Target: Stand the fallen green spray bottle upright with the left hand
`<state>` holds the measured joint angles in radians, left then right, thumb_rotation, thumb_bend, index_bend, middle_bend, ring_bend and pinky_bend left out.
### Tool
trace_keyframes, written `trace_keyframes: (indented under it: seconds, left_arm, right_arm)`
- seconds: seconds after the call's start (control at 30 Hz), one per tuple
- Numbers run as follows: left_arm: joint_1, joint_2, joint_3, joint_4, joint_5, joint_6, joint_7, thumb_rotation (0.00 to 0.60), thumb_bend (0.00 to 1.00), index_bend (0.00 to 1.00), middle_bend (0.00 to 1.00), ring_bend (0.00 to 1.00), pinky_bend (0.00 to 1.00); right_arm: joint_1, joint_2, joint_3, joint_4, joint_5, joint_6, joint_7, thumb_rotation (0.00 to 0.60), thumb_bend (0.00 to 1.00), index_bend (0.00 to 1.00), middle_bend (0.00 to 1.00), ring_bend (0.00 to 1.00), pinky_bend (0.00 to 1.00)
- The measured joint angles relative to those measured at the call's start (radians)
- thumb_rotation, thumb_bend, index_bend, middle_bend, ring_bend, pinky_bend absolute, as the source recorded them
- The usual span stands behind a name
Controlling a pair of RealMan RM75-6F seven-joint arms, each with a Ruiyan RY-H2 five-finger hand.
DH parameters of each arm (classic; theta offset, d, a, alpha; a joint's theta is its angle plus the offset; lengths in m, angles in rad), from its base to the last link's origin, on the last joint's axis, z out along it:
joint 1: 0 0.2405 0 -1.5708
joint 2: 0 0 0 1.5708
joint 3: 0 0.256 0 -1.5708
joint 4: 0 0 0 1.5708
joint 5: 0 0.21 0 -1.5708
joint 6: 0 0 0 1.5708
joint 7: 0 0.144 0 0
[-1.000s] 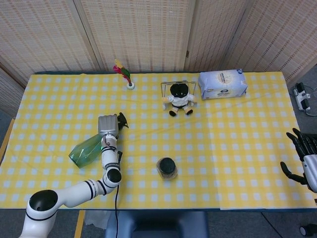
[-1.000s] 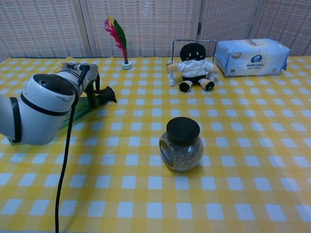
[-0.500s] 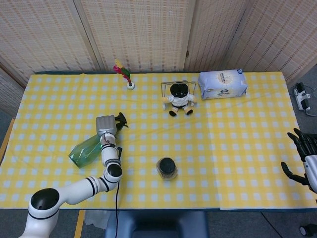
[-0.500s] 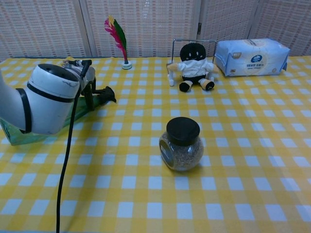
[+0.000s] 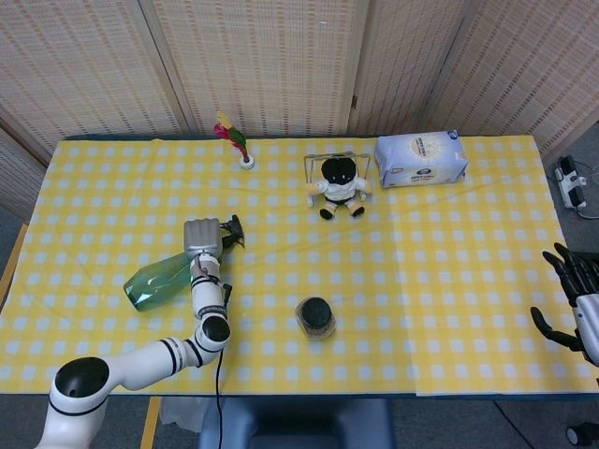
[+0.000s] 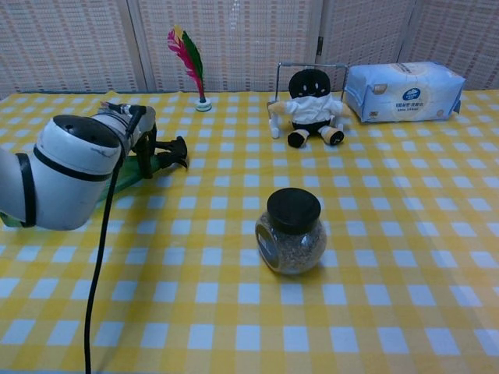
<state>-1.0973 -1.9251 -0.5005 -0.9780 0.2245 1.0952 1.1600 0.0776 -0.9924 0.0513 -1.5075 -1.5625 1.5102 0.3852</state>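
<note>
1. The spray bottle (image 5: 161,280) lies on its side on the left part of the worktop (image 5: 449,281), which wears a yellow-and-white check cloth. Its green body points toward the left edge; its black nozzle end (image 5: 231,230) points toward the middle.
2. The left hand (image 5: 202,238) sits over the bottle's neck, just behind the nozzle. In the chest view the forearm hides most of the hand (image 6: 139,128), so I cannot tell whether the fingers are clamped on the neck or only resting on it.
3. The right hand (image 5: 573,297) hangs off the right edge of the worktop, well away from everything on it. Its fingers are spread apart and it holds nothing.
4. A glass jar (image 6: 290,232) with a black lid stands upright near the middle front of the worktop, apart from the bottle.
5. A plush doll (image 6: 309,98) sits at the back, in front of a small wire frame.
6. A pack of tissues (image 6: 404,90) lies to the right of the doll.
7. A feather shuttlecock (image 6: 188,62) stands upright at the back left.
</note>
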Motion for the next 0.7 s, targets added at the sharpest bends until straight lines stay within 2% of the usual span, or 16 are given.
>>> trace_keyframes:
  seconds: [0.23,0.33,0.53,0.7]
  left_arm:
    - [0.050,0.049,0.027,-0.143,0.013,0.046,-0.011,0.600,0.22,0.71,1.00,1.00,1.00]
    - [0.076,0.077,0.044,-0.232,0.029,0.068,-0.026,0.600,0.22,0.73,1.00,1.00,1.00]
    - [0.127,0.132,0.094,-0.407,0.134,0.136,-0.092,0.600,0.23,0.78,1.00,1.00,1.00]
    - [0.158,0.194,0.095,-0.563,0.195,0.205,-0.139,0.600,0.28,0.81,1.00,1.00,1.00]
  right_arm:
    - [-0.012,0.002,-0.002,-0.001,-0.008,0.024,0.004,0.600,0.43,0.00,0.00,0.00,0.00]
    - [-0.014,0.003,-0.003,-0.002,-0.014,0.029,0.003,0.600,0.43,0.00,0.00,0.00,0.00]
    - [-0.015,0.003,-0.009,-0.003,-0.026,0.034,0.003,0.600,0.43,0.00,0.00,0.00,0.00]
    - [-0.015,0.002,-0.012,-0.003,-0.027,0.029,0.003,0.600,0.43,0.00,0.00,0.00,0.00]
